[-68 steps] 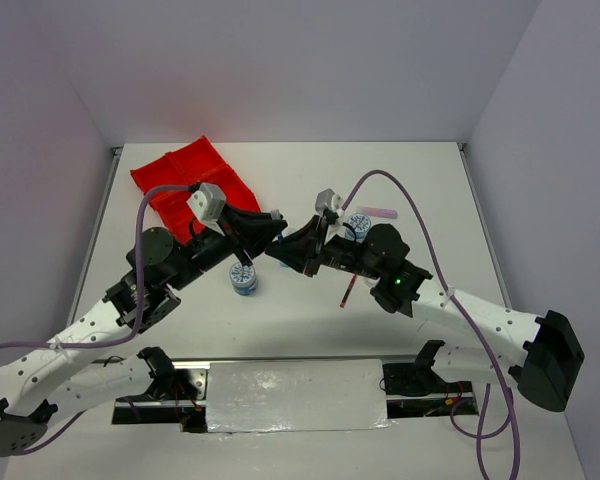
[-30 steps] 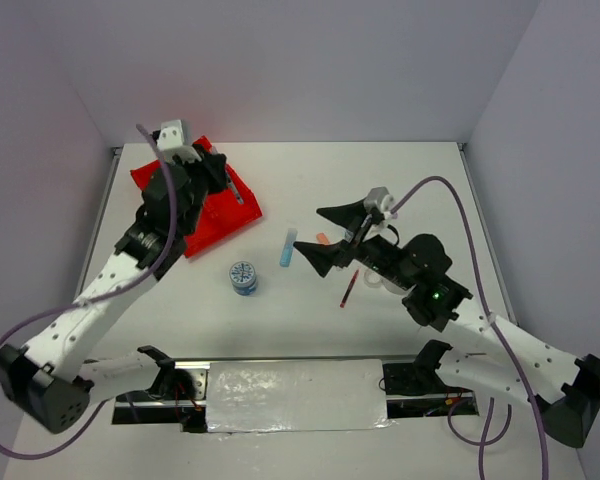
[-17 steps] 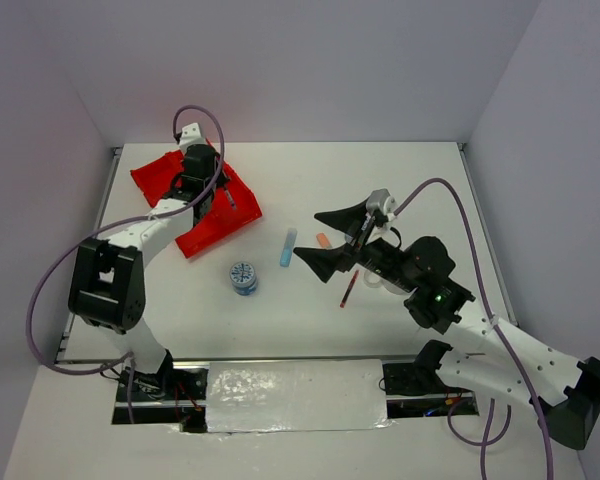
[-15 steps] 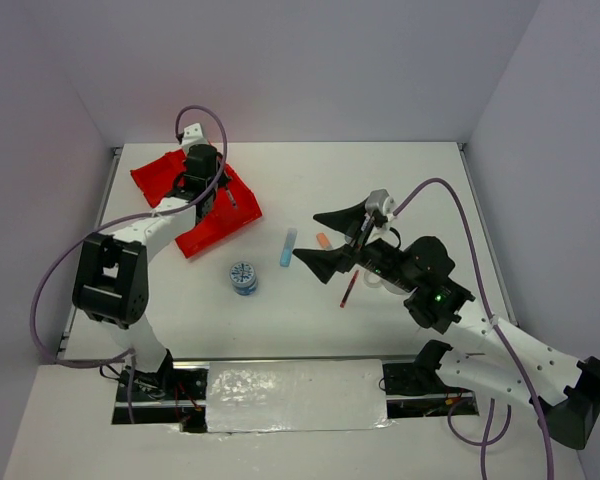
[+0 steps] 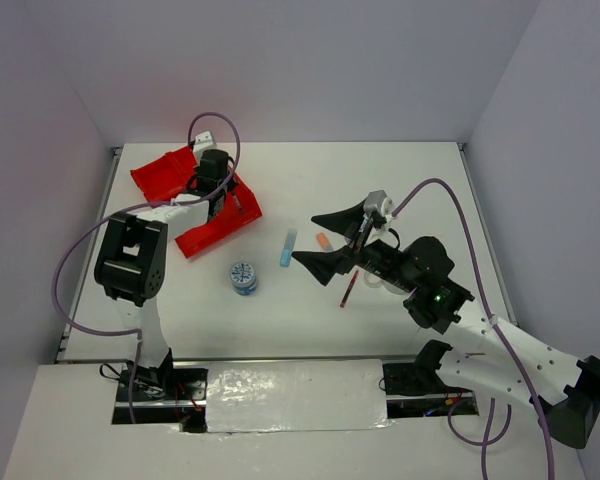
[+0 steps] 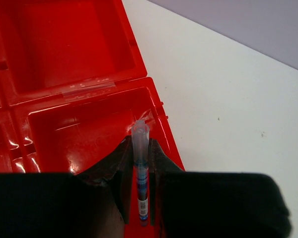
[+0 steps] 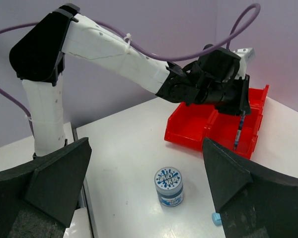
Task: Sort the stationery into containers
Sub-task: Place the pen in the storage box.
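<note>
My left gripper (image 6: 140,161) is shut on a thin blue pen (image 6: 140,171), held upright over the right-hand compartment of the red tray (image 6: 64,59). From above, the gripper (image 5: 223,190) hangs over the tray (image 5: 165,172), with the pen (image 5: 236,201) pointing down. My right gripper (image 5: 325,240) stands open above the table's middle, holding nothing. Near it lie a light-blue stick (image 5: 288,246), an orange-tipped stick (image 5: 323,240) and a red pen (image 5: 349,290). A round blue-white tub (image 5: 244,277) stands alone; the right wrist view shows this tub (image 7: 168,186) between the wide fingers (image 7: 54,183).
The left arm (image 7: 114,44) arches across the back of the right wrist view, reaching the tray (image 7: 193,124). Grey walls close the table on three sides. The right arm's purple cable (image 5: 450,195) loops over the table's right half.
My left arm has swung further over the red tray, carrying the blue pen down toward its right-hand compartment. The right arm has moved a little and opened its gripper.
</note>
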